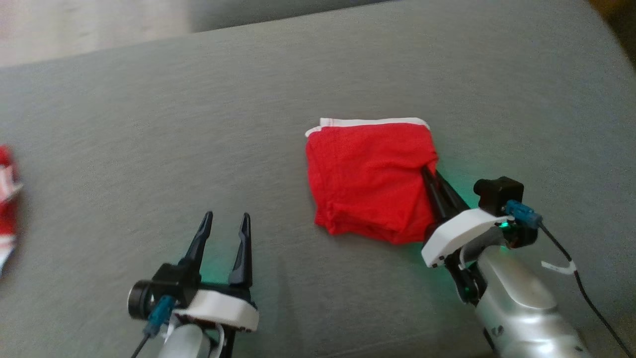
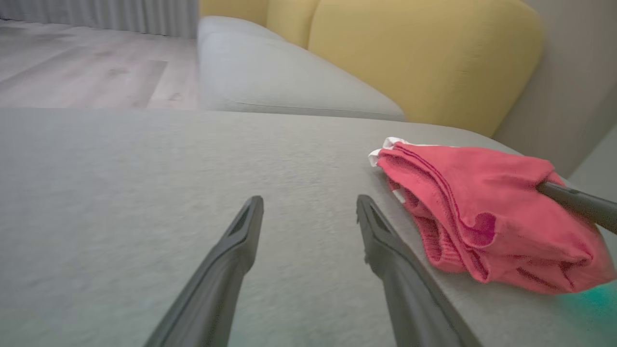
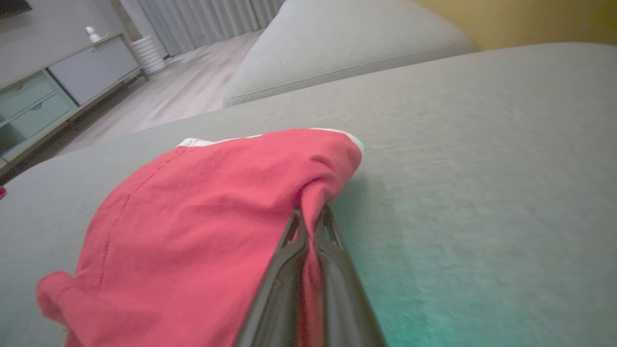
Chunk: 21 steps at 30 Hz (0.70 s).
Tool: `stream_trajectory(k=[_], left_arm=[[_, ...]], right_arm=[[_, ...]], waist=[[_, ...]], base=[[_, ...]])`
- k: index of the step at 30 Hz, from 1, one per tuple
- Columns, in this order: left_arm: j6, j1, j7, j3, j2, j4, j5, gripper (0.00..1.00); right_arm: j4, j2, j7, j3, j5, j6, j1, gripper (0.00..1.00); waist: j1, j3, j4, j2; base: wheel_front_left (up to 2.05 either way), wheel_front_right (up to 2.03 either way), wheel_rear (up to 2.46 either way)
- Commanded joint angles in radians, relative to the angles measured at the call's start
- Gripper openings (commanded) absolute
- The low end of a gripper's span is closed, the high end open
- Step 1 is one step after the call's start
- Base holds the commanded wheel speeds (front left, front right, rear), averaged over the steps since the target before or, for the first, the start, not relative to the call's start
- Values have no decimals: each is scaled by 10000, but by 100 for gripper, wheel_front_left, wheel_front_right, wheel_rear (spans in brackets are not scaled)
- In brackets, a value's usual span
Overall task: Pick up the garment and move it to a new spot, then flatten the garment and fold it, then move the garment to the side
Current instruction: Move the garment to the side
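The red garment (image 1: 370, 181), folded with a white band along its far edge, lies on the grey sofa cushion (image 1: 149, 99) in the head view. The right gripper (image 1: 428, 173) meets the garment's right edge, its fingers pressed together on a pinch of the cloth. The left gripper (image 1: 226, 217) sits to the garment's near left, close but apart from it, jaws spread wide and empty. A second red-and-white cloth (image 1: 7, 199) lies well to the garment's left. In the left wrist view, the spread fingers point past the garment's left side, and a yellow backrest (image 2: 424, 58) stands behind the garment. In the right wrist view, the closed fingers clamp a raised fold at the garment's edge.
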<state>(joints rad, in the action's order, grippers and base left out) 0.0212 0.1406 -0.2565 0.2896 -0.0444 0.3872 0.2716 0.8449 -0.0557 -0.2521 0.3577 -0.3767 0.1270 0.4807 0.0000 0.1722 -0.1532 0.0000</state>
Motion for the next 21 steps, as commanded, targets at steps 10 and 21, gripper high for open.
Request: stream_trajectory(k=[10,21], left_arm=[[237,656,-53,-80,-58,-133,-298,100],[447,925,-53,-304,-58,124,-714,100]], right_arm=[[-496,55,-97,546,-411,37,324,0],[1075,-758,-97,-999,1604,37,2475,0]], waist=[[0,594,-2908,0],[0,1384,-2258,0]], base=[[0,0,0],[0,0,0]])
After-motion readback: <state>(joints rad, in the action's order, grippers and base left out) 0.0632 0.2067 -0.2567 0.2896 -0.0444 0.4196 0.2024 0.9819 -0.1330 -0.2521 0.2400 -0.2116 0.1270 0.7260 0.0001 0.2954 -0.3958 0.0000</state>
